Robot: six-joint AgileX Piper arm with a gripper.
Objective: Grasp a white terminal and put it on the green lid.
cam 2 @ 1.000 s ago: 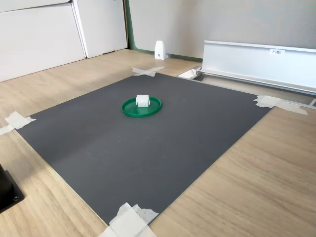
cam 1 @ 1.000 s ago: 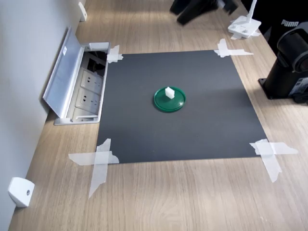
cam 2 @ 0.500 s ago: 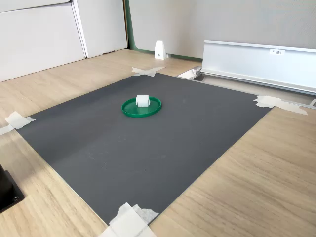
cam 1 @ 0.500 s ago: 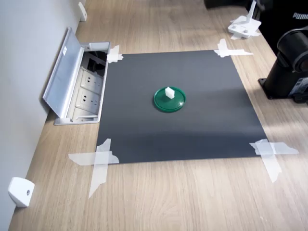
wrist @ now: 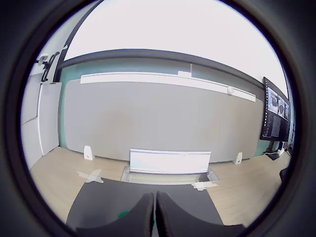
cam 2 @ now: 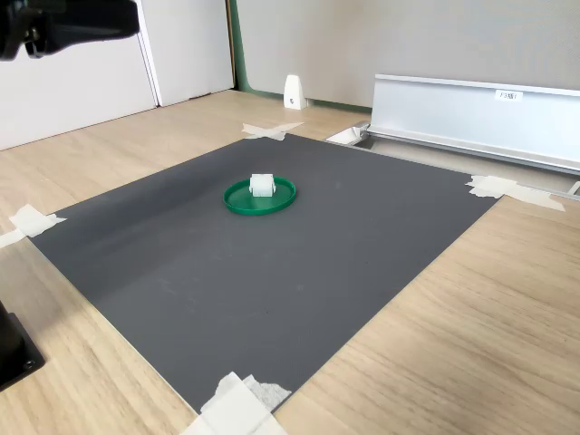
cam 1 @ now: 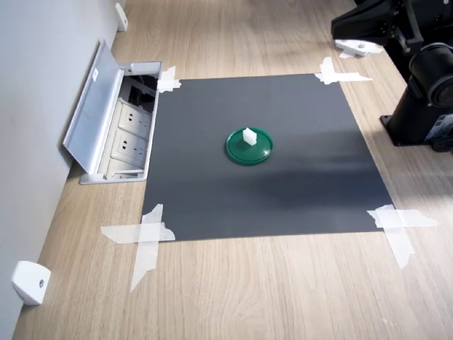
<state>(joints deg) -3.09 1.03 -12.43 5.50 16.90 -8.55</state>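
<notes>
One white terminal (cam 1: 248,134) sits on the green lid (cam 1: 249,146), a flat round dish with a raised rim that lies near the middle of a dark grey mat (cam 1: 212,184) taped at its corners to a pale wooden worktop (cam 1: 283,283); in the second exterior view the small block (cam 2: 262,185) stands toward the far side of the disc (cam 2: 260,197), inside its rim. Strips of white tape (cam 1: 145,237) hold down the mat's corners in both exterior views. An open metal socket box (cam 1: 117,127) with its lid tilted up lies just beside the mat at the first exterior view's left, next to a grey wall, and a small white wedge-shaped bracket (cam 1: 30,282) rests on the worktop at the lower left of that view. The black arm (cam 1: 382,21) reaches in at the first exterior view's top right, well apart from the lid and raised above the worktop, with its base (cam 1: 425,106) standing at the right edge. In the wrist view the hand (wrist: 154,217) shows two dark fingers (wrist: 140,217) pressed together with only a thin slit between them and nothing held, pointing out over the mat toward the wall, a sliver of green just visible beside them
</notes>
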